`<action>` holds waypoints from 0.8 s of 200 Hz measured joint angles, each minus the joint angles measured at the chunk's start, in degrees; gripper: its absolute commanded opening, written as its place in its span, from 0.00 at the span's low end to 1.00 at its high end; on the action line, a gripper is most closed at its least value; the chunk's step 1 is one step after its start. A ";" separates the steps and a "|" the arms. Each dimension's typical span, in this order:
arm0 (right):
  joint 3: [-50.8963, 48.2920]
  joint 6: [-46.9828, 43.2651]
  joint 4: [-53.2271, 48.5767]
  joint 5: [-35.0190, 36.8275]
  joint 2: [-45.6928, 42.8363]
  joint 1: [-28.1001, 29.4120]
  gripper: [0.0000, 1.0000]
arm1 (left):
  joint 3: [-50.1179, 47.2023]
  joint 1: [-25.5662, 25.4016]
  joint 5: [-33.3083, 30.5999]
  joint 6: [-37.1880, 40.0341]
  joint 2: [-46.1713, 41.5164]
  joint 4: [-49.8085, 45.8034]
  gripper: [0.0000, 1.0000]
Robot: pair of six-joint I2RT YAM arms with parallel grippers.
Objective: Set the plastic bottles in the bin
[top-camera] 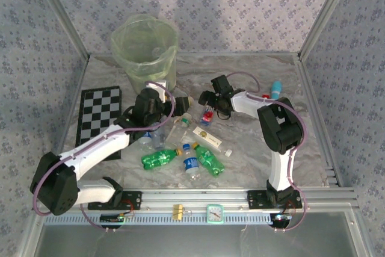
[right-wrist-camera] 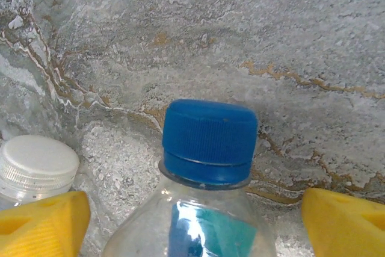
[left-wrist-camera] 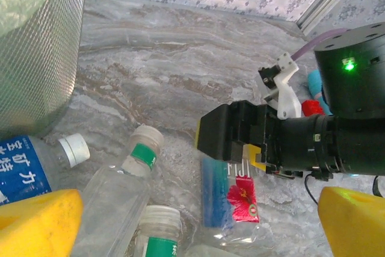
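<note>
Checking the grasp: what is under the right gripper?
A clear blue-capped bottle sits between the right gripper's open fingers on the marble table, a white-capped bottle beside it. In the top view the gripper covers its cap.

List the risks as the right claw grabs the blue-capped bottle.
The right claw straddles the blue-capped bottle near its neck; it may slip out. A white-capped bottle right beside it may get pinched too. The left claw hangs close by; they could collide.

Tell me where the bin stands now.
In the top view, the bin stands at the far side, left of centre, just beyond and right of the checkerboard.
</note>
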 measured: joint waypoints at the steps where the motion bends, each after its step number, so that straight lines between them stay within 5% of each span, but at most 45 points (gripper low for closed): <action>1: 0.00 0.02 0.02 0.00 0.00 0.00 0.88 | 0.00 0.00 0.00 -0.02 0.02 -0.02 1.00; 109: -4.42 1.33 6.95 -2.69 -1.11 -1.22 0.53 | 0.20 0.00 -0.17 -1.44 1.60 -0.57 1.00; 160: -8.85 1.77 11.28 -7.21 -4.28 -2.36 0.49 | 2.47 0.02 1.25 -1.97 3.28 -0.87 1.00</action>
